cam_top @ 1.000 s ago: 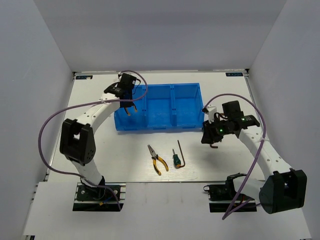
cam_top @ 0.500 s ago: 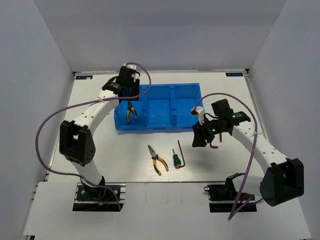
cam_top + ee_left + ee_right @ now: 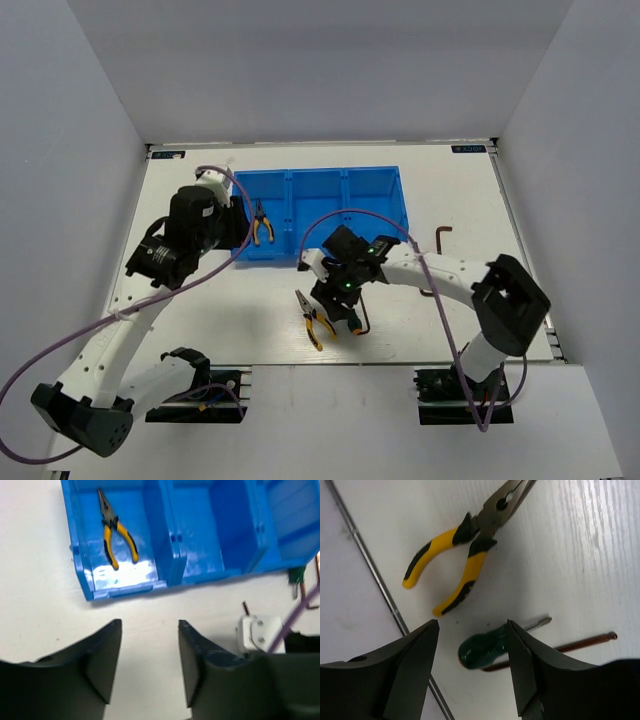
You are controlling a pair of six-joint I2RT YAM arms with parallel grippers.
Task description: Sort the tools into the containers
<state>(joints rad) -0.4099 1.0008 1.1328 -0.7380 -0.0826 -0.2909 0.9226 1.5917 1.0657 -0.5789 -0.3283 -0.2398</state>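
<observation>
The blue tray (image 3: 320, 212) has three compartments; its left one holds yellow-handled pliers (image 3: 262, 224), also in the left wrist view (image 3: 116, 537). My left gripper (image 3: 232, 228) is open and empty over the table just in front of the tray (image 3: 210, 535). My right gripper (image 3: 340, 308) is open, low over the table, its fingers either side of a green-handled screwdriver (image 3: 485, 650). A second pair of pliers (image 3: 465, 550) lies beside it (image 3: 316, 326). A thin hex key (image 3: 560, 650) lies just right of the screwdriver. Another hex key (image 3: 440, 240) lies right of the tray.
A metal strip at the table's near edge (image 3: 380, 585) runs close by the right gripper. Purple cables loop from both arms (image 3: 120, 310). The right arm's wrist and cable show at the right of the left wrist view (image 3: 260, 632). White walls enclose the table.
The left gripper let the pliers go into the left compartment and drew back towards the near left. The right arm swung left to the screwdriver and pliers; a hex key now lies right of the tray.
</observation>
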